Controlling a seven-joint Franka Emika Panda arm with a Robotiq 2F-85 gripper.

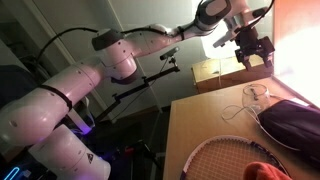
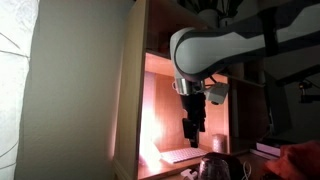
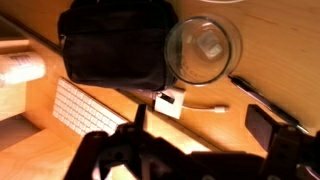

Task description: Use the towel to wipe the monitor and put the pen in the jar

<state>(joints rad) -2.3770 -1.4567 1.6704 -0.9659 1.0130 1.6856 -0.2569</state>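
The black two-finger gripper (image 1: 254, 58) hangs with its jaws spread wide and empty above the light wooden desk (image 1: 200, 125). Below it stands the small clear glass jar (image 3: 203, 48), just beside a dark navy zippered pouch (image 3: 115, 45) and near the slim dark pen (image 3: 258, 95). The orange-salmon terry towel (image 1: 262, 172) lies at the desk's near edge, and the pinkish-white glow (image 1: 298, 40) lights the dim room.

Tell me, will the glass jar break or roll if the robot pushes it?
The jar looks like clear glass, so it could crack if knocked. It seems to stand upright, so it would probably slide, not roll. Smooth glass may slip.
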